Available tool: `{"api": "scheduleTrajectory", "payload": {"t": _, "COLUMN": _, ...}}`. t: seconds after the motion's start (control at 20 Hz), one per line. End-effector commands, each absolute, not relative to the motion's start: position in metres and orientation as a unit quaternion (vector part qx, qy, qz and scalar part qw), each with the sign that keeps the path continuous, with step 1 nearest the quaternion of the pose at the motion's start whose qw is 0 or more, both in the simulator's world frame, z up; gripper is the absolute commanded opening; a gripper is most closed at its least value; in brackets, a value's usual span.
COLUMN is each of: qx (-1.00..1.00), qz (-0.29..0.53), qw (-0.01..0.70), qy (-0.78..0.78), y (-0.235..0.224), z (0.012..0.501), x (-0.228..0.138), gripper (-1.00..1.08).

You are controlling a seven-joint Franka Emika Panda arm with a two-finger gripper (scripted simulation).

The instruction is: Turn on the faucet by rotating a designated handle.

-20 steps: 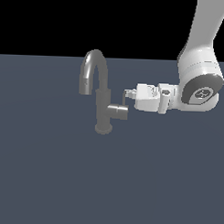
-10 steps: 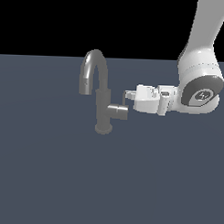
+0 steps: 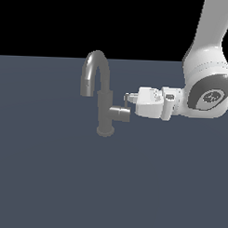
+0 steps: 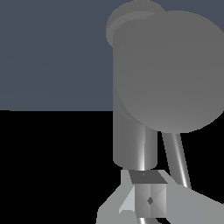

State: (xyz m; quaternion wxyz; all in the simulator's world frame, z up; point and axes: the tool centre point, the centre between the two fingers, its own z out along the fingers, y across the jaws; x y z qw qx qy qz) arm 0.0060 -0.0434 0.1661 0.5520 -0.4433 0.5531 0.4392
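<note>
The grey faucet (image 3: pixel 105 108) stands on the dark floor, its arched spout (image 3: pixel 95 71) curving toward the exterior view's left. From its column the handle (image 3: pixel 120 114) sticks out toward the exterior view's right, with a thin lever rod (image 3: pixel 126 102) rising at its end. My gripper (image 3: pixel 129 96) comes in level from the right, shut, its tips right at the top of the rod. In the wrist view the handle's round end face (image 4: pixel 168 72) fills the upper right of the frame. There the lever rod (image 4: pixel 177 157) runs close beside my closed gripper (image 4: pixel 148 197); I cannot tell if they touch.
The flat dark blue-grey floor (image 3: pixel 53 179) stretches around the faucet's round base (image 3: pixel 105 131). My white arm (image 3: pixel 208 68) rises at the exterior view's right. Nothing else stands nearby.
My gripper has crept toward the exterior view's left and slightly down, closing in on the lever rod. The handle looks unmoved.
</note>
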Motion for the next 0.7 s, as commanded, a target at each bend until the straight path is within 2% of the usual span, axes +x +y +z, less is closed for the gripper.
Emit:
{"api": "scheduleTrajectory", "payload": {"t": 0.0, "qx": -0.443, "qz": 0.442, "qw": 0.552, "qy": 0.551, "y": -0.041, "z": 0.170, "x": -0.005, "gripper": -1.00}}
{"api": "scheduleTrajectory", "payload": {"t": 0.15, "qx": -0.443, "qz": 0.442, "qw": 0.552, "qy": 0.551, "y": -0.039, "z": 0.172, "x": -0.014, "gripper": -1.00}}
{"api": "scheduleTrajectory", "payload": {"t": 0.25, "qx": -0.444, "qz": 0.440, "qw": 0.552, "qy": 0.551, "y": -0.039, "z": 0.171, "x": -0.008, "gripper": -1.00}}
{"api": "scheduleTrajectory", "payload": {"t": 0.65, "qx": -0.444, "qz": 0.441, "qw": 0.552, "qy": 0.551, "y": -0.033, "z": 0.152, "x": -0.040, "gripper": -1.00}}
